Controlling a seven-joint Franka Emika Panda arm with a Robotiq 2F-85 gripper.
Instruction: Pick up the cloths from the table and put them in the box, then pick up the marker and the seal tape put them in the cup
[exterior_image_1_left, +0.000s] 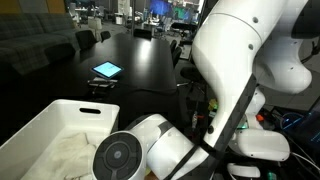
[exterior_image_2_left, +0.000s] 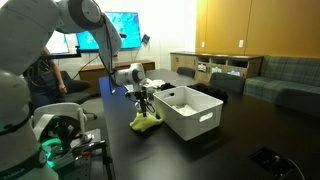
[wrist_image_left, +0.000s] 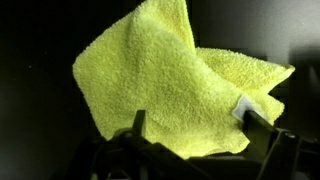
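Observation:
The bright yellow cloth (wrist_image_left: 170, 80) lies crumpled on the dark table and fills most of the wrist view. It shows as a small heap (exterior_image_2_left: 147, 122) beside the white box (exterior_image_2_left: 205, 118) in an exterior view. My gripper (wrist_image_left: 198, 128) is open just above it, one of its fingers (wrist_image_left: 138, 125) at the cloth's near edge and its other finger by a white tag. Seen from outside, the gripper (exterior_image_2_left: 143, 101) hangs directly over the heap. An off-white cloth (exterior_image_1_left: 72, 152) lies inside the box (exterior_image_1_left: 45, 120). I cannot make out the marker, the seal tape or the cup.
A lit tablet (exterior_image_1_left: 106, 70) lies on the long dark table (exterior_image_1_left: 140, 60), with a small dark object just in front of it. Chairs stand along the table's far side. The robot's own white arm (exterior_image_1_left: 240, 70) blocks much of an exterior view.

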